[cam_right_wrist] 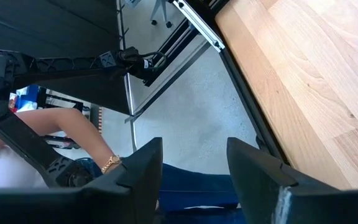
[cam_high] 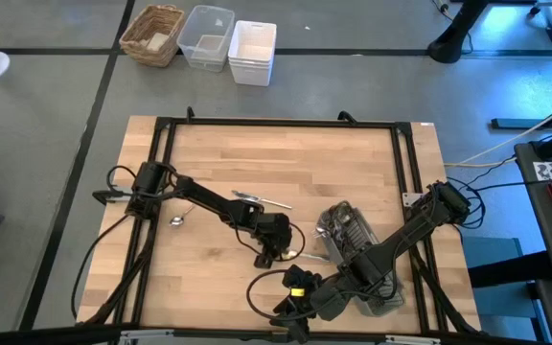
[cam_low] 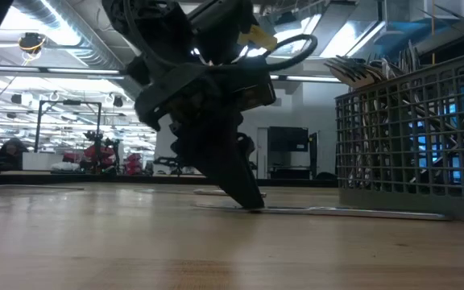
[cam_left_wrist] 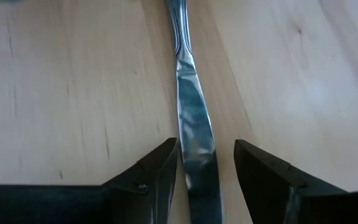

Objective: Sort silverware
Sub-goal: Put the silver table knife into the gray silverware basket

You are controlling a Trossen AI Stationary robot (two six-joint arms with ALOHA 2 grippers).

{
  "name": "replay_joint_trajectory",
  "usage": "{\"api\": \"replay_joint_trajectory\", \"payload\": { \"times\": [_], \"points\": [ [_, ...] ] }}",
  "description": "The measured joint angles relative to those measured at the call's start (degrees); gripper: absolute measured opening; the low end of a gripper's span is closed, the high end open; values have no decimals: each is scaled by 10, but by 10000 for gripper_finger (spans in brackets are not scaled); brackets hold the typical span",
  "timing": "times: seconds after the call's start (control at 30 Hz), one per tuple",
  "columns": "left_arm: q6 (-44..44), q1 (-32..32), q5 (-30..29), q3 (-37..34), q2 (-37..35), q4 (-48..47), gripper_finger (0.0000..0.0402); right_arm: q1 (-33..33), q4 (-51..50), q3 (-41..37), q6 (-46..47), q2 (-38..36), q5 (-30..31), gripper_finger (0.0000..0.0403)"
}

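Observation:
A silver table knife [cam_left_wrist: 191, 118] lies flat on the wooden table, just left of the grey slatted caddy [cam_high: 348, 230]. My left gripper [cam_left_wrist: 205, 143] points down at it, open, with one finger on each side of the blade; one finger stands very close to the blade's edge. In the low view the left fingertips [cam_low: 248, 201] reach the tabletop at the knife's [cam_low: 353, 212] end. More silverware [cam_low: 369, 71] stands upright in the caddy [cam_low: 417, 137]. A spoon [cam_high: 176, 220] and two other pieces [cam_high: 257, 198] lie loose on the table. My right gripper [cam_right_wrist: 194, 143] hangs open over the near edge [cam_high: 295, 311].
A wicker basket [cam_high: 151, 34], a clear bin [cam_high: 206, 36] and a white bin [cam_high: 252, 50] stand beyond the table's far edge. My right arm [cam_high: 391, 244] crosses above the caddy. A seated person's leg [cam_right_wrist: 73, 137] shows past the table's edge. Bare wood [cam_high: 286, 158] lies toward the far side.

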Motion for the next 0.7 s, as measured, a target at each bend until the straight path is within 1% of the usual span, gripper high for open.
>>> {"api": "replay_joint_trajectory", "payload": {
  "times": [0.17, 0.3, 0.37, 0.43, 0.5, 0.57, 0.7],
  "points": [
    [45, -13, -80, 1, 4, -9, 151, 0, 0, 0, 0, 0, 0, 182],
    [78, -22, -117, 2, 6, -19, 151, 0, 0, 0, 0, 0, 0, 182],
    [81, -26, -133, 3, 6, -23, 151, 0, 0, 0, 0, 0, 0, 182],
    [80, -27, -136, 3, 7, -26, 146, 0, 0, 0, 0, 0, 0, 182],
    [74, -27, -136, 3, 7, -28, 133, 0, 0, 0, 0, 0, 0, 182],
    [64, -25, -132, 3, 7, -29, 112, 0, 0, 0, 0, 0, 0, 182],
    [47, -14, -94, 2, 7, -30, 65, 0, 0, 0, 0, 0, 0, 182]
  ]
}}
